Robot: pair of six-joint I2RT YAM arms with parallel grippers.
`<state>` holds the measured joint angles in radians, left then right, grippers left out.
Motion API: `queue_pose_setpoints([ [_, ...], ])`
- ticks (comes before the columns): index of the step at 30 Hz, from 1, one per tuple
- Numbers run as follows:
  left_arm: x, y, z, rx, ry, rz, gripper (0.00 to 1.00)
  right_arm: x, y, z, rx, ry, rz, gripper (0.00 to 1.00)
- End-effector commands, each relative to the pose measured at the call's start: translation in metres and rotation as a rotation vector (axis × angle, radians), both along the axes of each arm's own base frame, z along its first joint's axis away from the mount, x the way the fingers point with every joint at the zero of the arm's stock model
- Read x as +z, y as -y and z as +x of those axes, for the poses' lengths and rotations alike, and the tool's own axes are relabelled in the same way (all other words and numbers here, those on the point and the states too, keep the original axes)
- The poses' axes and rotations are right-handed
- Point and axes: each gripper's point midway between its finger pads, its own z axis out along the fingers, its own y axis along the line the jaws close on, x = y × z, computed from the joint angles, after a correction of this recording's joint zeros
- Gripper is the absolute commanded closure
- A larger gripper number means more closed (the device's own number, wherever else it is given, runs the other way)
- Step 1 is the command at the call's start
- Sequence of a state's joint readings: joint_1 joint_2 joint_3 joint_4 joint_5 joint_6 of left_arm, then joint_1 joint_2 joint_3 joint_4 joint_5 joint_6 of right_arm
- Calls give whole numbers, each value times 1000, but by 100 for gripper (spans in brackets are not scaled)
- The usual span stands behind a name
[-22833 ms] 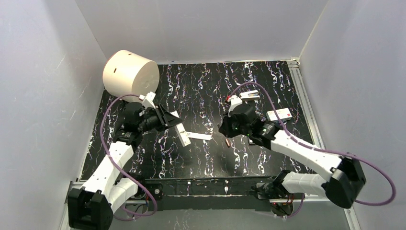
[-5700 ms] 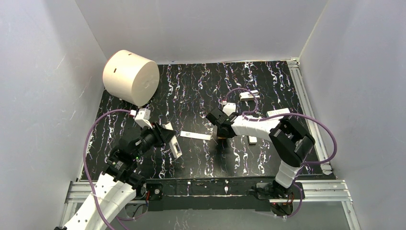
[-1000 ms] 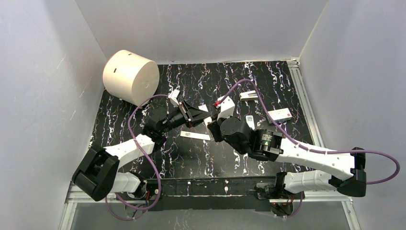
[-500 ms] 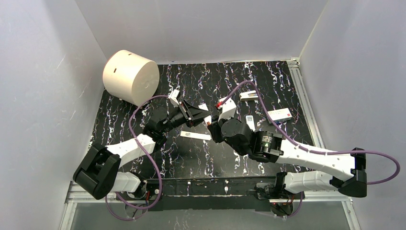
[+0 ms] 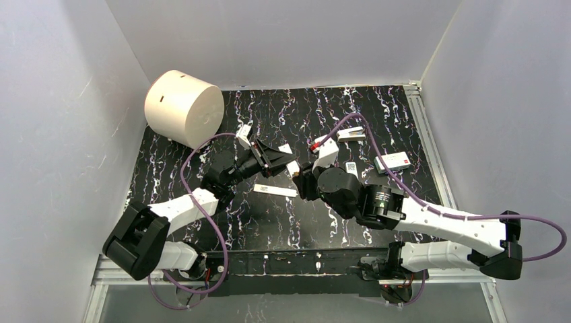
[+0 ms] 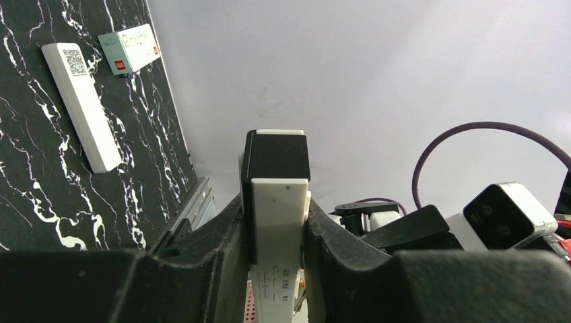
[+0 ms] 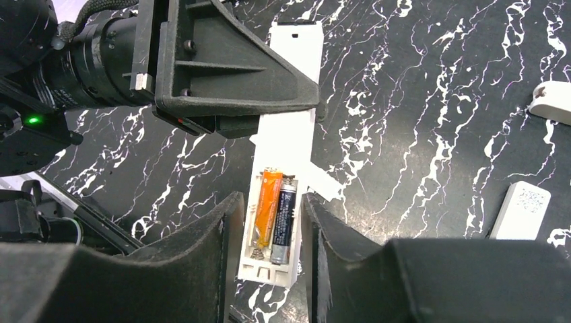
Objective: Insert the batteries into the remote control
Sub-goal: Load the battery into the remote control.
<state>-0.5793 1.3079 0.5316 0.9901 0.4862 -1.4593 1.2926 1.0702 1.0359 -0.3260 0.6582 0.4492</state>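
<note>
- Since about twenty seconds ago, the two arms have come together over the middle of the table. The small cell that lay loose on the dark marbled top near the right arm is gone from there. In the last half second I see almost nothing shift.
- Far left, the big white cylinder [image 5: 183, 108] stands in the back corner, well apart from the work.
- The left gripper [image 6: 277, 222] reaches in from the left, its fingers clamped on the remote control [image 7: 286, 142] partway along its length. It holds the remote above the table with the open back up.
- The plain white strip [image 5: 276, 191] lies on the table just below the held remote. I take it for the battery cover, though I can't be sure.
- The batteries [image 7: 276, 214] sit side by side in the recess near the remote's free end, one orange and one dark. Whether both are pressed fully home I can't tell.
- The right gripper [image 7: 269, 235] hovers over that end with its fingers apart, one on each side of the recess, holding nothing.
- To the right on the table lie a white bar with a printed code [image 7: 522, 210] and the white box with a red mark [image 5: 392, 161].
- To my eye the loading is nearly done. What's left is a check that the cells are seated and, perhaps, fitting the cover.
</note>
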Motion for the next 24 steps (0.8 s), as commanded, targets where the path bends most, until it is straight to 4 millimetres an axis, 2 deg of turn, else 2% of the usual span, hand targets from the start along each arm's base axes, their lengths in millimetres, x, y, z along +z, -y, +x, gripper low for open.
queue_pose_setpoints([
  [1,14,-1,-2,4,64,-26,100,37,3,0,-24,12,128,52],
  [6,14,-2,-2,10,85,-17,100,54,9,1,-101,-38,272,35],
  [9,15,-3,-2,17,95,-13,100,53,15,4,-192,-107,380,13],
  [12,16,-5,-1,32,93,-14,100,45,20,6,-282,-196,491,2],
  [18,17,-12,9,71,47,-32,100,18,19,4,-438,-452,774,1],
  [24,31,-19,14,85,56,-62,100,13,24,6,-488,-488,846,1],
])
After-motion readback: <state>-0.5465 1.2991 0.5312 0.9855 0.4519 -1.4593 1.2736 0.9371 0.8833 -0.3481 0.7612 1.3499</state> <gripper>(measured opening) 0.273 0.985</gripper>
